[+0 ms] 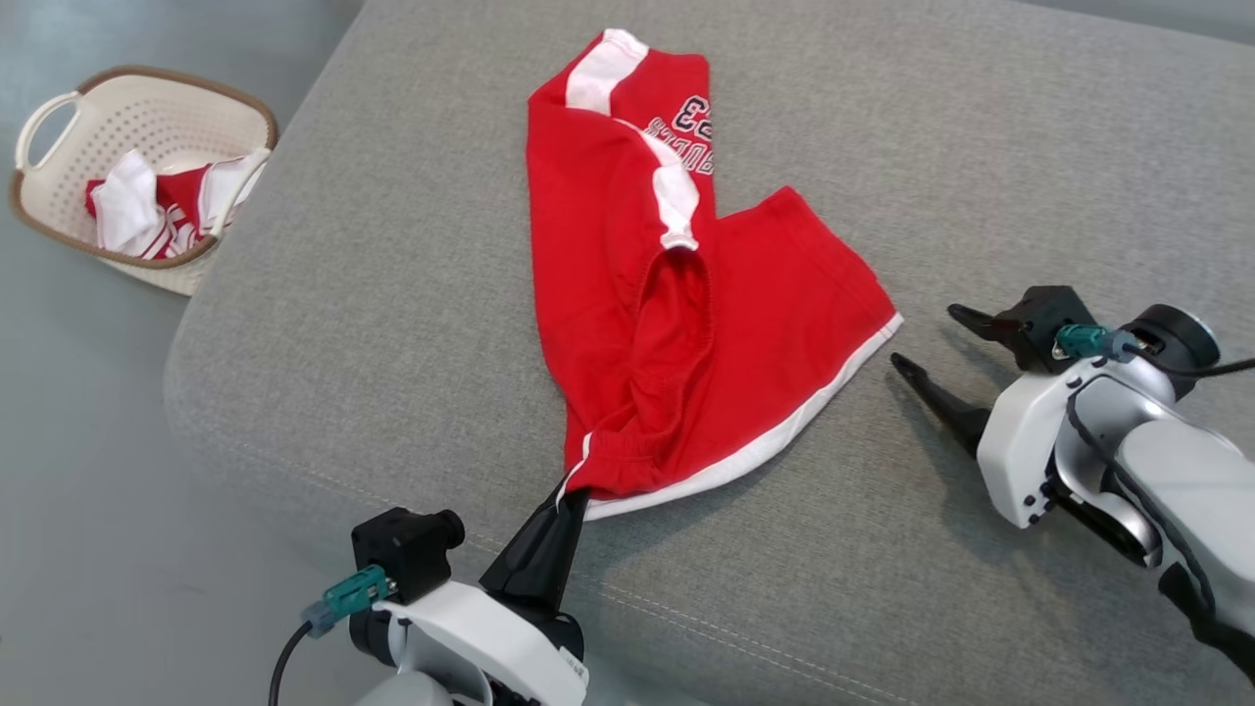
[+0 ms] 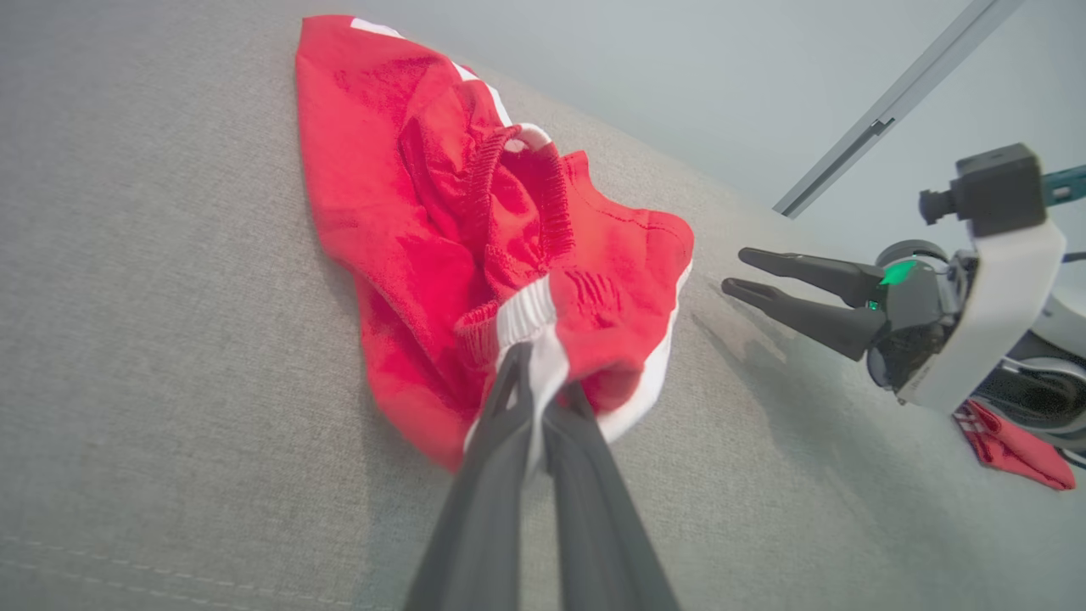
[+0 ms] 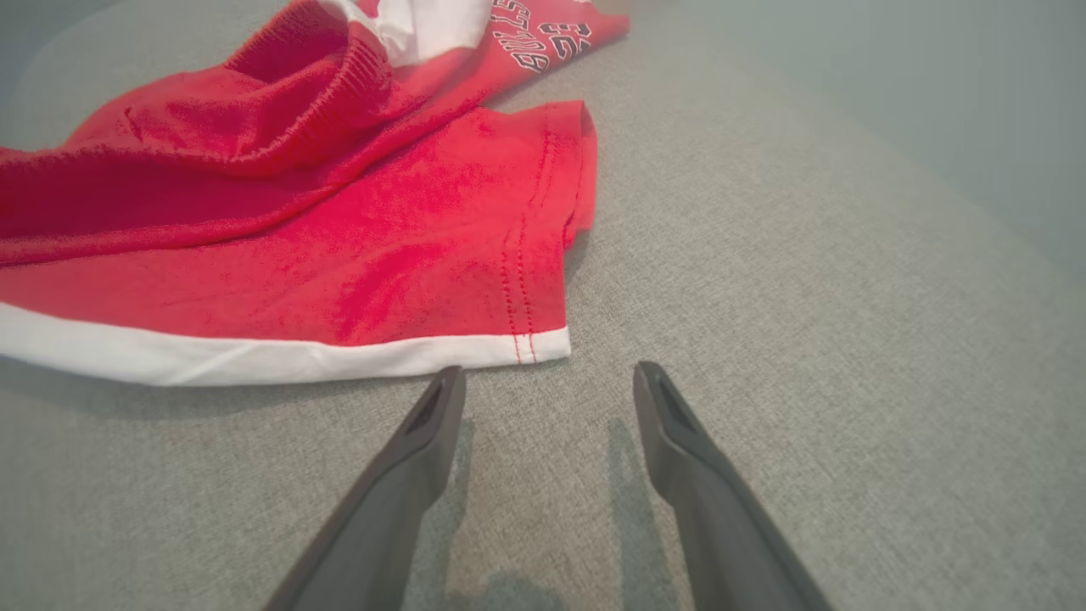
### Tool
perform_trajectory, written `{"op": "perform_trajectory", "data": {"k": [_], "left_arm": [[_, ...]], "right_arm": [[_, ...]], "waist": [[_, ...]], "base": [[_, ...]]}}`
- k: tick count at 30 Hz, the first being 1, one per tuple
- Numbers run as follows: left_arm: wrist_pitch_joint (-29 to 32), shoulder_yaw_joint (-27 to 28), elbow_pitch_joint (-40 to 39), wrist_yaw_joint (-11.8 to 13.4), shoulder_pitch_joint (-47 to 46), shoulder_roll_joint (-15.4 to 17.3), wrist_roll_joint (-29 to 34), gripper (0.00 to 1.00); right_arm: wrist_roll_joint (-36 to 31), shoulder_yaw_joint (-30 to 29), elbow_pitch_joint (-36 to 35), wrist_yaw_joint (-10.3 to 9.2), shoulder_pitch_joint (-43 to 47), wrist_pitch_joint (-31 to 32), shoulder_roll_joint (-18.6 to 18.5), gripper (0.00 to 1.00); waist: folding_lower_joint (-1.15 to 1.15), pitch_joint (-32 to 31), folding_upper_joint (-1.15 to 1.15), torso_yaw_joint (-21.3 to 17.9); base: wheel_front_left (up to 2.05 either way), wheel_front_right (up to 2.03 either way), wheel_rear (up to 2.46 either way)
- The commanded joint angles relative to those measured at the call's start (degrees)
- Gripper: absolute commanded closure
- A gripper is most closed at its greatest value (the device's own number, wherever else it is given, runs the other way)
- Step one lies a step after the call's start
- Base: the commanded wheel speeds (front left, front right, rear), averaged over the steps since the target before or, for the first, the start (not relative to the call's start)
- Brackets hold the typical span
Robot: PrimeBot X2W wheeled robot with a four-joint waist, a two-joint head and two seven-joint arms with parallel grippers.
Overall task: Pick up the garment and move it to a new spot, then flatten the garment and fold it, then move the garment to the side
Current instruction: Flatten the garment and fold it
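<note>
So the garment is a bright red jersey-type piece lying on the grey cushion, roughly in the middle and running from the far side down toward the near edge. It's not flat at all. One long section stretches away with a white stripe along it and some dark-and-white lettering with digits, which reads upside down from the head view. A second flap fans out to the right, edged with a wide white band along the bottom. Between the two there's a ribbed, gathered opening that gapes and shows the red inside. The fabric near the front is bunched and wrinkly.

The left gripper has its fingers pressed together on the nearest corner, right where a thin white strip meets the ribbed edge, and that corner is pulled into a point.

The right gripper sits just beside the white-trimmed corner on the right, fingers spread, holding nothing, tips low over the cushion and not touching the cloth.

Off to the left on the floor there's a cream basket with more red and white clothes in it.
</note>
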Motion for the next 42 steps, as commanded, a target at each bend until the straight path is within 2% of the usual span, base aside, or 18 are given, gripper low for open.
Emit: {"op": "perform_trajectory", "data": {"k": [1,10,12,13,14,15,22,26,30,36,37,38,42], "left_arm": [[-0.8,1.6,-0.2,-0.7,-2.5,0.5,0.7,1.00],[-1.2,1.8,2.1,-2.7,-3.4,-1.6,1.2,1.00],[-1.2,1.9,2.5,-2.9,-3.6,-1.8,1.3,1.00],[-1.2,2.0,2.7,-2.9,-3.6,-1.8,1.4,1.00],[-1.2,2.0,2.7,-2.9,-3.6,-1.8,1.4,1.00],[-1.3,2.1,2.8,-3.0,-3.6,-1.9,1.4,1.00],[-1.3,2.6,3.1,-2.9,-3.4,-1.7,1.6,1.00],[-1.4,3.7,2.1,-2.1,-2.8,-0.2,1.9,1.00],[-1.4,5.2,0.8,-0.8,-1.8,1.9,1.7,1.00],[-0.5,6.1,-1.4,0.9,-0.8,4.4,1.8,1.00],[-0.3,6.1,-1.7,1.2,-0.7,4.8,1.8,1.00],[0.0,6.2,-2.0,1.5,-0.5,5.2,1.9,1.00],[0.6,6.9,-3.0,2.6,0.4,6.5,1.5,1.00]], "right_arm": [[1.0,1.6,1.0,0.00,-1.4,-0.9,-0.9,0.00],[5.4,10.0,7.5,0.00,-6.8,-3.0,-0.6,0.00],[6.3,11.6,8.4,0.00,-7.7,-3.7,-0.4,0.57],[6.7,12.4,8.8,0.00,-8.1,-4.1,-0.2,0.93],[6.7,12.4,8.8,0.00,-8.1,-4.1,-0.2,0.93],[7.2,13.0,9.1,0.00,-8.5,-4.5,0.0,1.00],[11.2,15.8,10.8,0.00,-8.8,-7.8,0.1,1.00],[15.2,14.7,8.4,0.00,-5.2,-12.5,-1.2,1.00],[15.3,14.1,5.4,0.00,-2.2,-14.9,-2.6,1.00],[14.8,6.8,3.3,0.00,1.1,-17.1,-1.6,1.00],[14.5,4.5,2.7,0.00,2.1,-17.3,-1.0,0.88],[13.8,1.6,1.8,0.00,3.2,-17.4,-0.3,0.00],[7.4,-13.8,-6.3,0.00,11.3,-17.5,3.3,0.00]], "waist": [[0.00,0.9,0.00,1.4],[0.00,2.0,0.00,2.7],[0.00,2.1,0.00,2.8],[0.00,2.1,0.00,2.7],[0.00,2.1,0.00,2.7],[0.00,2.1,0.00,2.7],[0.00,1.9,0.00,1.4],[0.00,1.3,0.00,-0.9],[0.00,0.7,0.00,-3.8],[0.00,-0.7,0.00,-6.7],[0.00,-0.9,0.00,-7.3],[0.00,-1.2,0.00,-7.9],[0.00,-2.4,0.00,-10.6]], "base": [[0.00,0.00,0.00],[0.00,0.00,0.00],[0.00,0.00,0.00],[0.00,0.00,0.00],[0.00,0.00,0.00],[0.00,0.00,0.00],[0.00,0.00,0.00],[0.00,0.00,0.00],[0.00,0.00,0.00],[0.00,0.00,0.00],[0.00,0.00,0.00],[0.00,0.00,0.00],[0.00,0.00,0.00]]}}
